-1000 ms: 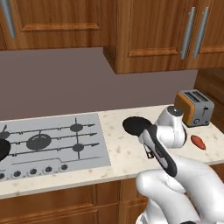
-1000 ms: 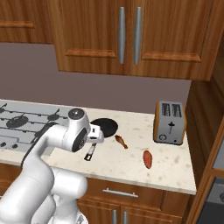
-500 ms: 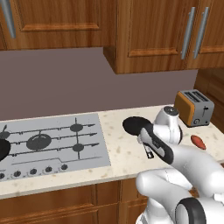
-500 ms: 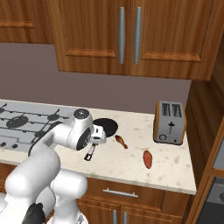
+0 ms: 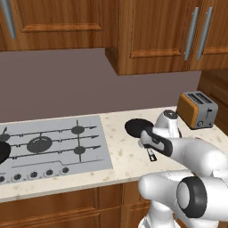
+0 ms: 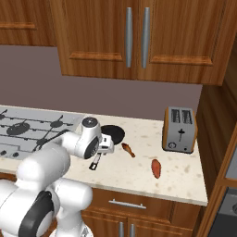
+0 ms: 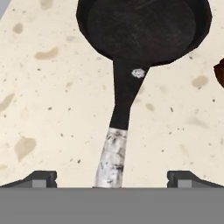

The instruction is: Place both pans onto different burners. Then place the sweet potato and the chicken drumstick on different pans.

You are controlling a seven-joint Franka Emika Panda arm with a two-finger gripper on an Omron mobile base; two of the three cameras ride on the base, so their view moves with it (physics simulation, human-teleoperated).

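Note:
One black pan (image 7: 144,26) lies on the speckled counter right of the cooktop, its long handle (image 7: 124,100) pointing toward me. My gripper (image 7: 111,179) hangs open just above the handle's greyish neck, with one fingertip (image 7: 41,178) on each side and apart from it. The same pan (image 5: 136,127) (image 6: 113,134) shows beside my hand in both base views. A second pan (image 5: 2,151) sits at the cooktop's left side, cut off by the picture edge. The chicken drumstick (image 6: 128,149) lies just right of the near pan. The sweet potato (image 6: 156,168) lies further right. The burners clear of that second pan stand bare.
A steel cooktop (image 5: 95,153) fills the counter's left part, with knobs along its front. An orange toaster (image 6: 179,129) stands at the back right. Wooden wall cabinets (image 5: 147,35) hang above the counter. The counter's front edge is close to the pan's handle tip (image 6: 95,163).
My hand has eased slightly closer over the pan's handle and the arm has sunk lower. The pan, drumstick and sweet potato have not moved. The jaws stay open.

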